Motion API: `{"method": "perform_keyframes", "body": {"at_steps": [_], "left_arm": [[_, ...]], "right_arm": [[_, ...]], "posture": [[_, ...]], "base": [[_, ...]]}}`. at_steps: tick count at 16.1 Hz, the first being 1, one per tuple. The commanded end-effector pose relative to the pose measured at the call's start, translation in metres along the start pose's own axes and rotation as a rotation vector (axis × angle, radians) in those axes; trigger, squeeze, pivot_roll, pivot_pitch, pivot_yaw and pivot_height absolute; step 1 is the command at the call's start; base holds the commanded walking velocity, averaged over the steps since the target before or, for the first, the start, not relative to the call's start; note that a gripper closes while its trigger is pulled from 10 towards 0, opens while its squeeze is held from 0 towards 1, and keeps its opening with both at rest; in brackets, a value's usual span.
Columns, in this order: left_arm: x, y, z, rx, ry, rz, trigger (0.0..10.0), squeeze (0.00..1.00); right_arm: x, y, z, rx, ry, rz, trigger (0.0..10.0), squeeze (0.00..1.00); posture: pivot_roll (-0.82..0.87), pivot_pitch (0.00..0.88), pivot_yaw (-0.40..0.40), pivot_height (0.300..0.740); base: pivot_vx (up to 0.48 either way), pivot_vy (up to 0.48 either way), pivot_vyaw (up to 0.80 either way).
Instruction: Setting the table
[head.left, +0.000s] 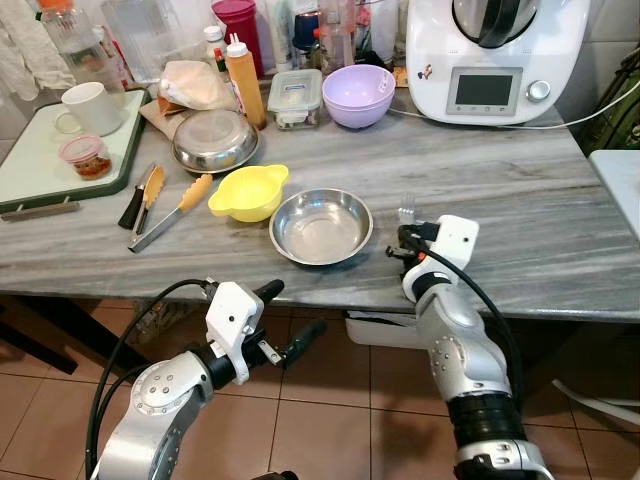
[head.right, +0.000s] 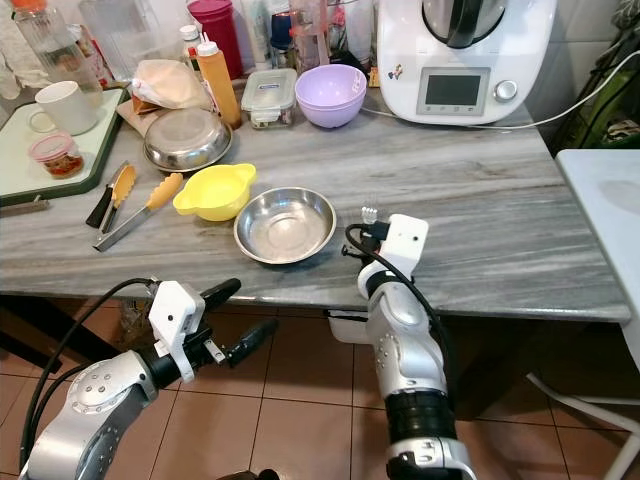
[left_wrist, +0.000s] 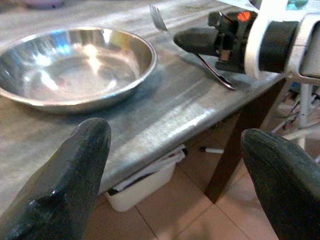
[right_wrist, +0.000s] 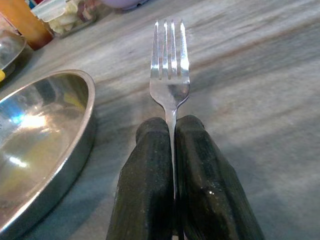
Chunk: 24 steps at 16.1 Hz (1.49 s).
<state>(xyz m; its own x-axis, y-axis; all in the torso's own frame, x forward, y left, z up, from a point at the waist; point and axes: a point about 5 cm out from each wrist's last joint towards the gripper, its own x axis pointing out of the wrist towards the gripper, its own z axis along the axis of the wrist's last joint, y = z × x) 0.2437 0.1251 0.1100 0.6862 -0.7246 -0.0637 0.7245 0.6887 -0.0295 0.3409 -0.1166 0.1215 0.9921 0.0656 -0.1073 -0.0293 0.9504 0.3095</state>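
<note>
My right gripper (right_wrist: 174, 150) was clamped on the thin handle of the shiny steel fork (right_wrist: 170, 65), low over the grey marble table (head.left: 520, 220), just beside the round steel bowl (head.left: 321, 226). I judged the fork light, stiff and slippery, best held mid-handle. My left gripper (head.left: 288, 322) hung open in front of the table edge.

A silver fork (right_wrist: 170, 80) with 4 tines lies low over the grey marble table (head.left: 520, 220) near its front edge, tines pointing toward the back edge. Just left of it sits 1 empty steel bowl (head.left: 321, 226), upright.
</note>
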Motion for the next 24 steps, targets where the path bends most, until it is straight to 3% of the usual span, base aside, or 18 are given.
{"method": "perform_keyframes", "body": {"at_steps": [1, 16, 17, 18, 19, 24], "left_arm": [[-0.002, -0.002, 0.003, -0.001, 0.000, -0.017, 10.0, 0.00], [0.004, 0.007, -0.002, -0.006, -0.004, 0.012, 10.0, 0.00], [0.004, 0.008, -0.003, -0.005, -0.004, 0.013, 10.0, 0.00], [0.004, 0.008, -0.003, -0.005, -0.003, 0.013, 10.0, 0.00], [0.004, 0.008, -0.003, -0.005, -0.002, 0.014, 10.0, 0.00], [0.005, 0.008, -0.004, -0.003, -0.001, 0.014, 10.0, 0.00]], "right_arm": [[0.003, 0.006, -0.001, 0.014, 0.008, 0.008, 10.0, 0.00], [0.019, 0.007, -0.023, -0.016, 0.167, -0.013, 10.0, 0.00], [0.019, 0.007, -0.023, -0.016, 0.169, -0.011, 10.0, 0.24], [0.019, 0.007, -0.024, -0.021, 0.173, -0.014, 10.0, 0.88], [0.019, 0.007, -0.024, -0.024, 0.175, -0.017, 10.0, 1.00], [0.019, 0.003, -0.024, -0.072, 0.170, -0.036, 10.0, 1.00]], "posture": [[-0.01, 0.132, 0.100, 0.740], [-0.01, 0.116, 0.091, 0.740], [-0.01, 0.116, 0.091, 0.740], [-0.01, 0.116, 0.091, 0.740], [-0.01, 0.116, 0.092, 0.740], [-0.01, 0.115, 0.093, 0.740]], "base": [[0.000, 0.000, 0.00], [0.000, 0.000, 0.00], [0.000, 0.000, 0.00], [0.000, 0.000, 0.00], [0.000, 0.000, 0.00], [0.000, 0.000, 0.00]]}}
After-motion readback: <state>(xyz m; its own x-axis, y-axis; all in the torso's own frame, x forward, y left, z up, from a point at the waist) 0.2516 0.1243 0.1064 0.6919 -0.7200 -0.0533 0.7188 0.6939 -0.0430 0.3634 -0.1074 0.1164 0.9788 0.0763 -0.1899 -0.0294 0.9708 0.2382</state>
